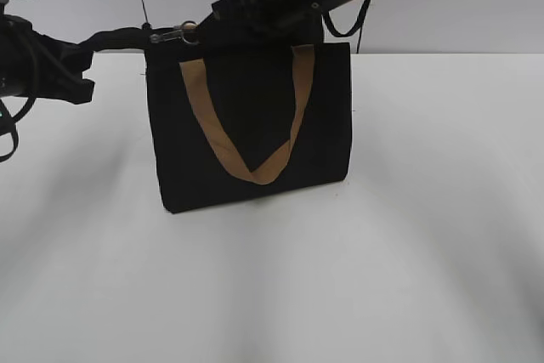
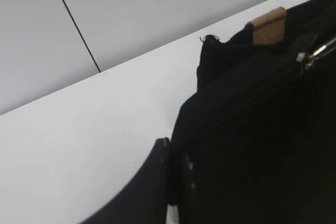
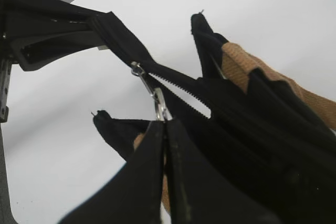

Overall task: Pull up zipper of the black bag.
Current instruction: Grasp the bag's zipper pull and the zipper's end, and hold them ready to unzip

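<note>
One broad white surface [image 1: 408, 252] carried a single boxy black fabric bag [image 1: 255, 125], which stood upright below and between the two grippers. The bag bore two tan-brown webbing handles: one [image 1: 255, 163] drooped in a V down its front face, and the other showed only as a tan patch [image 3: 239, 64] at the far side of the bag's top in the left wrist view. What lay inside the bag could not be seen.

The left gripper [image 1: 77, 57] reached in from the left at the bag's top corner and was closed on the black end tab of the zip line [image 3: 113, 30], pulling it out taut. The right gripper [image 3: 165, 129] came from above, its two black fingers pressed together on the one small silver ring-and-clasp zipper pull [image 3: 157, 100], which sat at the fingertips, close to the left gripper's end of the bag's top.
</note>
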`<action>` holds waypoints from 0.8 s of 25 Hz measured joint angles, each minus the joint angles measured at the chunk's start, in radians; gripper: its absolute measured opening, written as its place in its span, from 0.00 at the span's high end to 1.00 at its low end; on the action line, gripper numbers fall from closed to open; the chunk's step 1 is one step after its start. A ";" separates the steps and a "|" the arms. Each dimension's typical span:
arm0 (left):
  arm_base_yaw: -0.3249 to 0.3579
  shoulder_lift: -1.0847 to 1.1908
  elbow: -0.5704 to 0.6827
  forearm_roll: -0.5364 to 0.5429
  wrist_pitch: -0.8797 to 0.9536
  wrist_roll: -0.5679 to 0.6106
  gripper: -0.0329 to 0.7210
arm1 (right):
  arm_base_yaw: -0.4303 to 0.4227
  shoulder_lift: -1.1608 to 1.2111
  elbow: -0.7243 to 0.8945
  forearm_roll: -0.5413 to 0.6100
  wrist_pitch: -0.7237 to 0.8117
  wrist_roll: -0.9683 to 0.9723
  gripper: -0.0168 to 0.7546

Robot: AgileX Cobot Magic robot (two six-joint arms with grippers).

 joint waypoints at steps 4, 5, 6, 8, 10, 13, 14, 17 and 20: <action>0.000 0.000 0.000 0.000 0.005 0.000 0.95 | -0.022 0.000 0.000 -0.008 0.008 0.005 1.00; 0.000 0.000 0.000 0.000 0.006 0.000 0.95 | -0.027 0.000 0.000 -0.009 0.012 0.006 1.00; 0.000 0.000 0.000 0.000 0.008 0.000 0.95 | -0.031 0.000 0.000 -0.010 0.016 0.009 1.00; 0.000 0.000 0.000 0.000 0.015 0.000 0.95 | -0.041 0.000 0.000 -0.012 0.025 0.012 1.00; 0.000 0.000 0.000 0.000 0.024 0.000 0.95 | -0.053 0.000 0.000 -0.013 0.035 0.012 1.00; 0.000 0.000 0.000 0.000 0.030 0.000 0.95 | -0.074 -0.001 0.000 -0.018 0.046 0.015 1.00; 0.000 0.000 0.000 0.000 0.036 0.000 0.95 | -0.081 -0.001 0.000 -0.020 0.046 0.016 1.00; 0.001 0.000 0.000 0.000 0.045 0.000 0.95 | -0.104 -0.002 0.000 -0.034 0.047 0.021 1.00; 0.001 0.000 0.000 0.000 0.048 0.000 0.95 | -0.117 -0.002 0.000 -0.038 0.055 0.022 1.00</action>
